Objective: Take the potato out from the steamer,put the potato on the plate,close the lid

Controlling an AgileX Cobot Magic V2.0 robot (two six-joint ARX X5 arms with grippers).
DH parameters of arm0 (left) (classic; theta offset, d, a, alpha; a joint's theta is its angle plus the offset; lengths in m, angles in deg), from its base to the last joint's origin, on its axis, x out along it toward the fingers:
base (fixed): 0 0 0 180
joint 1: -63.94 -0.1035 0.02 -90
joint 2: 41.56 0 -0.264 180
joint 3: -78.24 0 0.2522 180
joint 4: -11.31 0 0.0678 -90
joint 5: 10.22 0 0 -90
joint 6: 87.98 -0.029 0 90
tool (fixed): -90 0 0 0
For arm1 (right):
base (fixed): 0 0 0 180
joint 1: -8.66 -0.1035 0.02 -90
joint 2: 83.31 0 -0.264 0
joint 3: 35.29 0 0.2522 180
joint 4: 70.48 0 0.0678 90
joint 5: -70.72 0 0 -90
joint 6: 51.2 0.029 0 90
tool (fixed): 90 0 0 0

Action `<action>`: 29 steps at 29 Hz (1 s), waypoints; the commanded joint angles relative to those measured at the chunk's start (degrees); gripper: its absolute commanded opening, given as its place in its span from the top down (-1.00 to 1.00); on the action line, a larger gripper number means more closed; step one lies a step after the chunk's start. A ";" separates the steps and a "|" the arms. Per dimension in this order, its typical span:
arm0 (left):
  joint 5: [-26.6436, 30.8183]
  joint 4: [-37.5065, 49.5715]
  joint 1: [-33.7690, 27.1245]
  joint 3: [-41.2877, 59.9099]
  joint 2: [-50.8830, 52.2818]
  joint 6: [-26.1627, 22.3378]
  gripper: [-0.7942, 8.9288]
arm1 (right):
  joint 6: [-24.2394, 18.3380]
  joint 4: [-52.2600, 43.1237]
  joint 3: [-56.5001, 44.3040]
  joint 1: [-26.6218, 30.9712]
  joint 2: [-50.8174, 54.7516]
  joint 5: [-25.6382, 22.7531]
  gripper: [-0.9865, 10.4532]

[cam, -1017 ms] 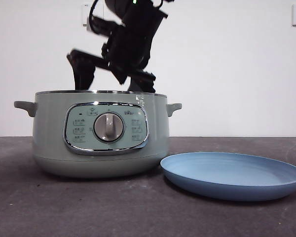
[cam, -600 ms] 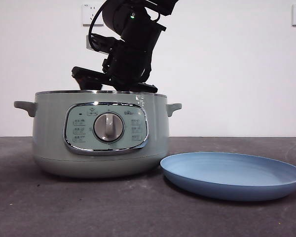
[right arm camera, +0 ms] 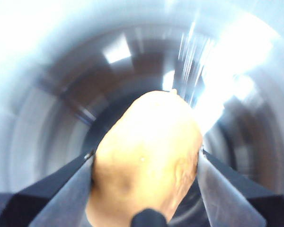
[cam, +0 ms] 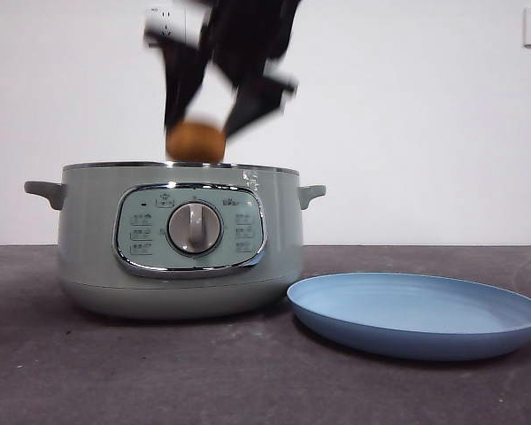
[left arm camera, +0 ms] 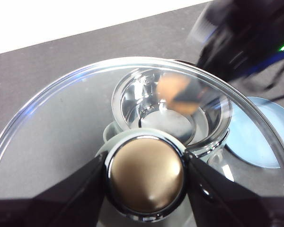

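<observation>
The potato is seen clear of the steamer, hanging just above the rim near its middle, pinched between the two black jaws of the right gripper. In the right wrist view the potato fills the gap between the jaws, which are pressed against its two long flanks, with the shiny inner bowl blurred beyond it (motion blur, so finer detail cannot be read).

The skin looks smooth and the body firm and rounded, so it is judged to be fairly solid but liable to roll or squirt out of a flat two-sided pinch. A hold across the widest middle, as is shown here, is judged the safest; a grip nearer an end would likely let it swing or slip. It is probably light for the arm, and not fragile, though a drop onto the plate could make it roll off the shallow rim.

The plate lies on the desk just right of the steamer and slightly nearer, its rim close beside the pot's base.

Meanwhile the lid is held aloft by the left gripper, whose jaws are clamped on either side of the knob; through the glass the open pot and the lifted potato are visible below. The glass is judged heavy and breakable, so the knob remains the only sensible hold.
</observation>
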 commanded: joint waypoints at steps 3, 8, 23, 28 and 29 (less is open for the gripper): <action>-1.38 5.40 -0.22 -1.18 -0.09 0.35 0.85 | -0.42 8.55 0.07 0.50 10.36 -0.31 0.85; -3.80 5.70 -0.11 -1.18 -1.49 0.33 0.85 | -2.05 20.06 -0.39 1.75 18.95 -0.76 0.85; -3.82 6.38 -0.11 -1.18 -2.01 0.15 0.85 | -0.70 10.08 -29.24 8.39 31.02 -2.82 0.85; -3.82 6.34 -0.11 -1.18 -2.01 0.17 0.85 | -0.59 2.62 -40.48 10.43 31.41 -0.59 0.85; -3.82 6.32 -0.11 -1.18 -2.01 0.17 0.86 | -0.46 -0.09 -42.97 10.88 31.41 0.70 0.85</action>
